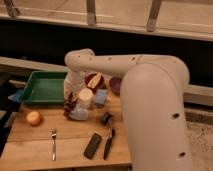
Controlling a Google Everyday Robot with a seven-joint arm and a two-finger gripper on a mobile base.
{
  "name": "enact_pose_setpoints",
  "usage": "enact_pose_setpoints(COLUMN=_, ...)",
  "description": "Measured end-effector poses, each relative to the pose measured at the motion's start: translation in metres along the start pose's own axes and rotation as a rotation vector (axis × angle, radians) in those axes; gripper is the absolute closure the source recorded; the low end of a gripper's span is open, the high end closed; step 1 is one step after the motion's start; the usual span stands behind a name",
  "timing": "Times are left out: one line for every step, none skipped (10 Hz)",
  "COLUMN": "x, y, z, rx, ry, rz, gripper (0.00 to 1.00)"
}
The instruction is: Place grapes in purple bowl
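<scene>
My gripper hangs from the white arm just right of the green tray, above the back left of the wooden table. It is shut on the grapes, a dark red-purple bunch held just above the table next to a white cup. The purple bowl stands at the back of the table to the right, half hidden behind my arm. The grapes are well to its left, with the cup and another bowl in between.
A green tray lies at the back left. A red-brown bowl with a pale yellow item stands beside the purple bowl. An orange fruit, a fork, a black remote, a dark-handled utensil and a clear wrapper lie nearby.
</scene>
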Motion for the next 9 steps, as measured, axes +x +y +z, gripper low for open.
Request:
enact_pose_setpoints(x=-0.009, y=-0.020, z=-0.022, rx=0.010, ry=-0.031, rz=0.044, gripper=1.00)
enact_pose_setpoints(x=-0.015, y=-0.035, z=-0.053, rx=0.019, ry=-0.073, rz=0.089, gripper=1.00)
enact_pose_setpoints(x=-0.017, y=-0.040, z=-0.070, rx=0.016, ry=-0.093, rz=0.112, gripper=1.00)
enact_pose_setpoints(x=-0.018, y=-0.043, z=-0.075, rx=0.017, ry=-0.100, rz=0.121, gripper=1.00)
enact_pose_setpoints(x=-0.017, y=-0.040, z=-0.074, rx=0.016, ry=-0.098, rz=0.117, gripper=1.00)
enact_pose_setpoints(x=-0.017, y=-0.040, z=-0.074, rx=0.015, ry=-0.097, rz=0.116, gripper=1.00)
enact_pose_setpoints(x=-0.017, y=-0.042, z=-0.075, rx=0.016, ry=-0.099, rz=0.120, gripper=1.00)
enact_pose_setpoints(x=-0.018, y=-0.042, z=-0.075, rx=0.016, ry=-0.099, rz=0.120, gripper=1.00)
enact_pose_setpoints(x=-0.017, y=-0.040, z=-0.074, rx=0.013, ry=-0.099, rz=0.119, gripper=1.00)
